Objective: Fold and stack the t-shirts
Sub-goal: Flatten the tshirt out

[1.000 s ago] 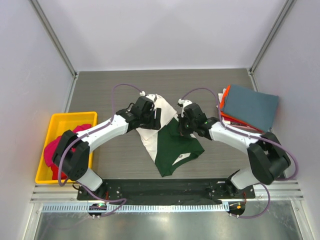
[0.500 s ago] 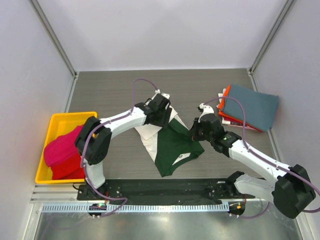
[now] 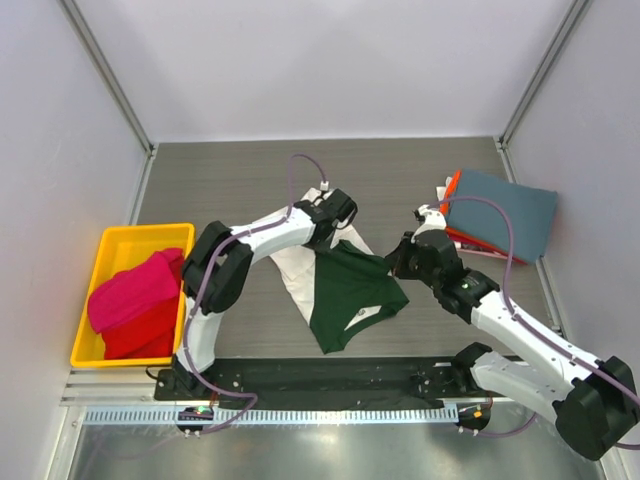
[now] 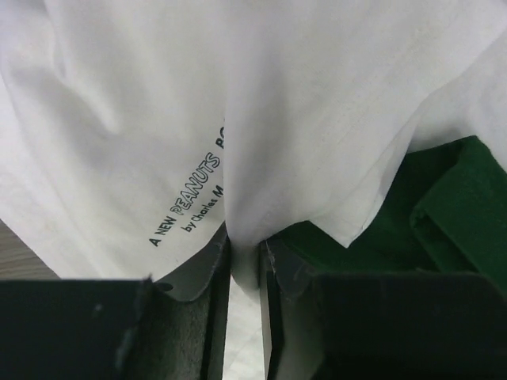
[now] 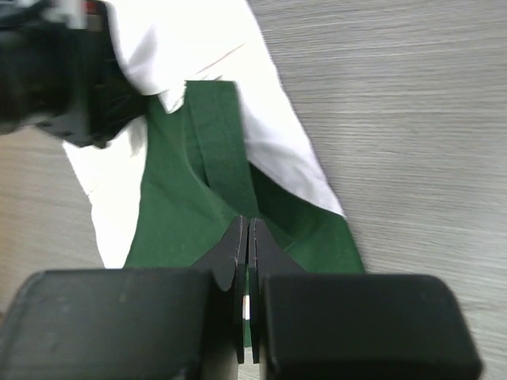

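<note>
Centre frame, the cream-and-green t-shirt [image 3: 345,290] lies half-bunched on the table, the left gripper [image 4: 244,249] clenched on a white fold and the right gripper [image 5: 247,226] on a green ridge. Either thin pinch could slip, or uneven pulling could skew the fold. The folded stack [image 3: 500,212] at right and the red shirts [image 3: 135,300] in the yellow bin [image 3: 145,228] at left lie apart from the cloth, so nothing blocks it.

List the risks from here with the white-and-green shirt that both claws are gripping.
1. The left claw pinches only a thin fold of the white-and-green shirt; it may slip out when pulled.
2. The right claw grips a narrow bit of green cloth, so uneven pulling could bunch the shirt rather than flatten it.
3. The right arm sits close to the folded stack; a swing might knock it.
</note>
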Controlling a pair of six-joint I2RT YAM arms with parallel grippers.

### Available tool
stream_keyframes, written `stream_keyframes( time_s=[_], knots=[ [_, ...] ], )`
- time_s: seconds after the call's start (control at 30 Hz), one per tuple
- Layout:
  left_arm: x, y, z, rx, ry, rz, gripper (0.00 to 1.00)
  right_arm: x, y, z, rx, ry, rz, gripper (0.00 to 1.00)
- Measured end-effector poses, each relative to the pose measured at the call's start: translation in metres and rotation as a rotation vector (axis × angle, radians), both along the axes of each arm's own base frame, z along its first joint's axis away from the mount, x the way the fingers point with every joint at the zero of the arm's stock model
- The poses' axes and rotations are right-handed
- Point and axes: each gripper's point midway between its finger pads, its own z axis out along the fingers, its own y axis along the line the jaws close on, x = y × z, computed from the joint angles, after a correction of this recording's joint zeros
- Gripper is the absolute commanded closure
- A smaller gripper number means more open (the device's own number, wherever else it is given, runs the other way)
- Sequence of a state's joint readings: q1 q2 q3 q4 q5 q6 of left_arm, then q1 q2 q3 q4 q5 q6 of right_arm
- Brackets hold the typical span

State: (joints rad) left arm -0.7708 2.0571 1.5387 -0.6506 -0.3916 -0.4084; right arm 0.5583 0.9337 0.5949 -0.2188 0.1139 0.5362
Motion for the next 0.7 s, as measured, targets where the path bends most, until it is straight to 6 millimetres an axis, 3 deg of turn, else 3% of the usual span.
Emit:
stream_keyframes(
  time_s=[0.13, 0.17, 0.2, 0.27, 0.4, 0.57, 0.6, 0.63, 0.7],
  knots=[
    [0.000, 0.005, 0.024, -0.078, -0.007, 0.024, 0.82, 0.004, -0.019, -0.005, -0.029, 0.017, -0.083, 0.99],
    [0.001, 0.007, 0.039, -0.124, -0.015, 0.037, 0.85, 0.005, -0.025, -0.008, -0.035, 0.028, -0.104, 0.99],
    [0.003, 0.010, 0.050, -0.157, -0.025, 0.047, 0.97, 0.006, -0.030, -0.009, -0.041, 0.035, -0.124, 0.99],
    [0.012, 0.020, 0.085, -0.261, -0.062, 0.087, 1.00, 0.009, -0.043, -0.012, -0.047, 0.050, -0.170, 0.99],
    [0.032, 0.064, 0.144, -0.409, -0.154, 0.201, 1.00, 0.013, -0.068, -0.018, -0.055, 0.081, -0.254, 0.99],
    [0.042, 0.137, 0.170, -0.486, -0.201, 0.379, 1.00, 0.024, -0.097, -0.014, -0.056, 0.130, -0.353, 0.99],
    [0.042, 0.141, 0.171, -0.489, -0.202, 0.389, 1.00, 0.031, -0.101, -0.007, -0.050, 0.130, -0.371, 0.99],
    [0.043, 0.162, 0.177, -0.502, -0.210, 0.439, 1.00, 0.040, -0.105, 0.003, -0.039, 0.129, -0.388, 0.99],
    [0.044, 0.181, 0.186, -0.526, -0.209, 0.482, 1.00, 0.061, -0.110, 0.030, -0.012, 0.108, -0.408, 0.99]
  ],
)
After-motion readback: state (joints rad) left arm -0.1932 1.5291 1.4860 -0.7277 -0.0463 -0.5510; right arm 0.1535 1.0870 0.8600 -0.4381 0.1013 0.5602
